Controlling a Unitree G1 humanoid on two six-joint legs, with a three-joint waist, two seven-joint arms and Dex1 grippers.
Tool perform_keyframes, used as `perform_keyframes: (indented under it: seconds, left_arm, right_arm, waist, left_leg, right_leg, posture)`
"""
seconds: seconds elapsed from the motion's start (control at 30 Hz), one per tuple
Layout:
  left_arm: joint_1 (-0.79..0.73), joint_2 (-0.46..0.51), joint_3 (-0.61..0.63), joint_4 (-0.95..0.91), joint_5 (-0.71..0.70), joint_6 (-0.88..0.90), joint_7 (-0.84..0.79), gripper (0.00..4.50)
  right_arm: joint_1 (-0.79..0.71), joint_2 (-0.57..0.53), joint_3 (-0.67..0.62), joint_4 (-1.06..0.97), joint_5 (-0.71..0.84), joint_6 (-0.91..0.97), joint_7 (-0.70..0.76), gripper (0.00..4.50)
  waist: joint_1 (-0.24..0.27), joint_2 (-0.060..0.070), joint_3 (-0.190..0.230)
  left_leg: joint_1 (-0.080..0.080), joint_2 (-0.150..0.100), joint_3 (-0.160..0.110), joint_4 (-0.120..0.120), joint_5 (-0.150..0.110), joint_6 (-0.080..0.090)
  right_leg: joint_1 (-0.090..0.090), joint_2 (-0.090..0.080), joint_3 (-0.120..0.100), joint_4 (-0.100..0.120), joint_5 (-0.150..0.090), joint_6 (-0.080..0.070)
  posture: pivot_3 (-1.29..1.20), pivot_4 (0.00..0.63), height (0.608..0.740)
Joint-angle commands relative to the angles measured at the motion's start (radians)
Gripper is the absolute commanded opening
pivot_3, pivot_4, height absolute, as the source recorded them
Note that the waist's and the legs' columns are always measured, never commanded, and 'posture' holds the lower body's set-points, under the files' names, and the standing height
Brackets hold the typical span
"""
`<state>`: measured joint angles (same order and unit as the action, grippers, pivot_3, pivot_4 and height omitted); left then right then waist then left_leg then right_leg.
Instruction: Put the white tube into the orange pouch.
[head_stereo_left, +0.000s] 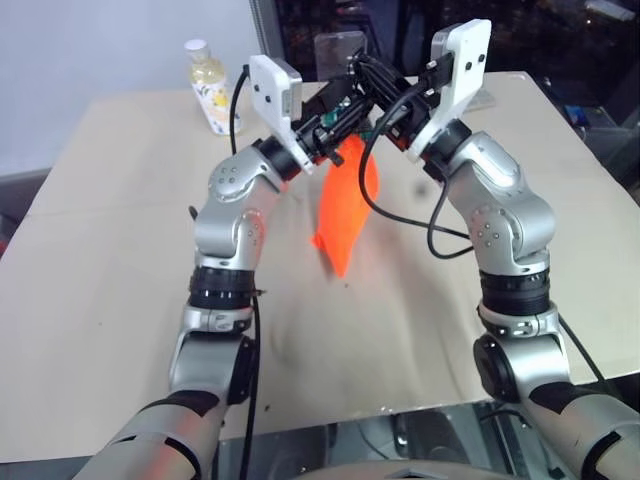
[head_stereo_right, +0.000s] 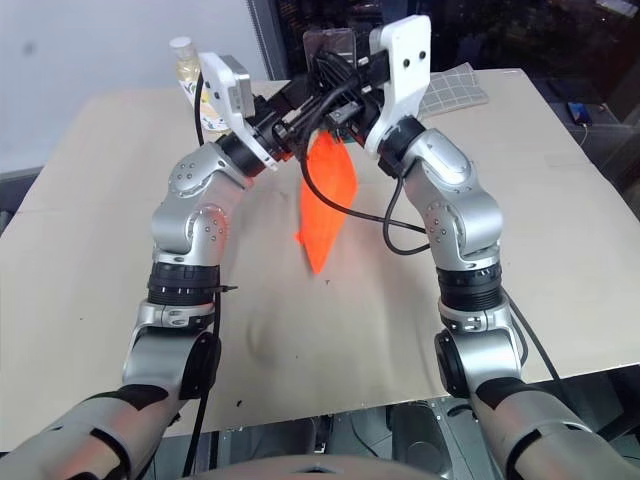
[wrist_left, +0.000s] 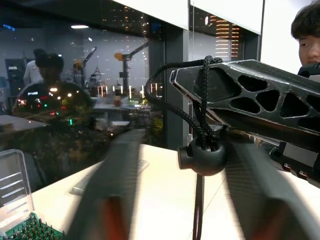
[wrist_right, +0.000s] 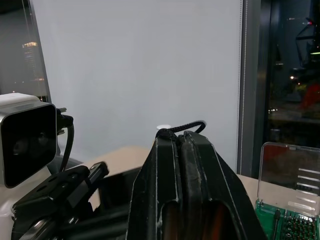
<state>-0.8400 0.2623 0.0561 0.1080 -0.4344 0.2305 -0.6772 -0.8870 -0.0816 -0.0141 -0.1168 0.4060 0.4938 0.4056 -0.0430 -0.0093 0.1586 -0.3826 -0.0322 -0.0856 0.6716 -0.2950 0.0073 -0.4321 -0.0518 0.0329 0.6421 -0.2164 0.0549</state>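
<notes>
Right gripper, fingers pressed together on the thin black drawstring cord, suspends the bright orange fabric pouch above the beige table. Left gripper spread unclear; pouch contents hidden.

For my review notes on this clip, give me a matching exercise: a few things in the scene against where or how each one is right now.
Things:
1. orange pouch
2. yellowish bottle
3. grey checked cloth
4. right gripper

States:
A. standing on the table's far left
B. shut on the black cord
C. hanging above the table between the two arms
D. lying on the table's far right

Pairs: 1-C, 2-A, 3-D, 4-B
</notes>
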Motion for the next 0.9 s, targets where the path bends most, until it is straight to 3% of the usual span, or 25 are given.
perform_keyframes:
  seconds: [0.03,0.4,0.9]
  left_arm:
    - [-0.024,0.001,0.013,-0.033,-0.009,-0.011,0.003,0.20]
    - [0.053,-0.002,-0.005,-0.042,0.000,0.020,0.007,0.17]
    - [0.125,0.012,-0.013,-0.078,-0.004,0.045,0.004,0.17]
  right_arm:
    - [-0.006,-0.004,0.003,-0.047,0.007,-0.030,0.005,0.00]
    - [-0.066,-0.015,-0.053,-0.023,0.015,-0.059,-0.024,0.00]
    - [-0.302,-0.211,-0.211,0.152,0.023,-0.176,-0.029,0.00]
  waist:
    - [0.000,0.000,0.000]
    - [0.000,0.000,0.000]
    - [0.001,0.000,0.000]
  left_leg:
    - [0.000,0.000,0.000,0.000,0.000,0.000]
    - [0.000,0.000,0.000,0.000,0.000,0.000]
    - [0.000,0.000,0.000,0.000,0.000,0.000]
  right_leg:
    - [0.000,0.000,0.000,0.000,0.000,0.000]
    - [0.000,0.000,0.000,0.000,0.000,0.000]
    - [0.000,0.000,0.000,0.000,0.000,0.000]
  posture:
    - [0.00,0.150,0.740]
    - [0.00,0.150,0.740]
    - [0.00,0.150,0.740]
